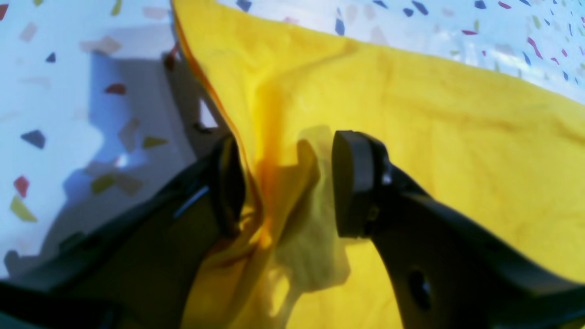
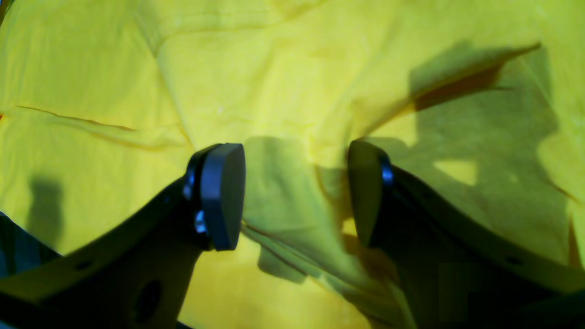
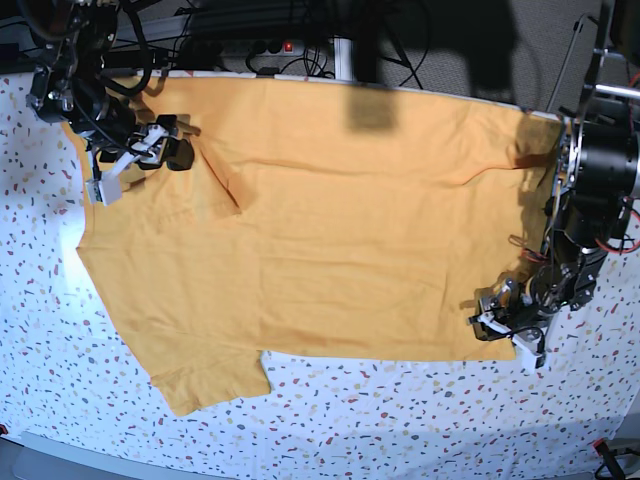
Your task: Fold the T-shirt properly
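- Left gripper (image 1: 285, 183) stands with its jaws apart at the T-shirt's hem corner, toward 4 o'clock of the base view; a raised ridge of cloth edge sits between the pads, one pad touching it, but nothing is clamped yet.
- Right gripper (image 2: 297, 192) hangs over the shirt near 10 o'clock, jaws likewise apart, a low wrinkle of fabric between them and no pinch made.
- T-shirt (image 3: 330, 220), plain mustard-yellow, lies spread nearly flat on the speckled table (image 3: 400, 420), filling most of its middle; one sleeve juts toward 7 o'clock, and a crease runs near 10 o'clock.
- Handling, as I judge it: light, thin, limp cloth. It will sag and drape from any hold, drag across the table, and bunch if pushed.
- Best holds look like the edges: the hem corner under the left jaws and the shoulder or sleeve seam near the right ones, pinching both layers so the lower one does not slip away.
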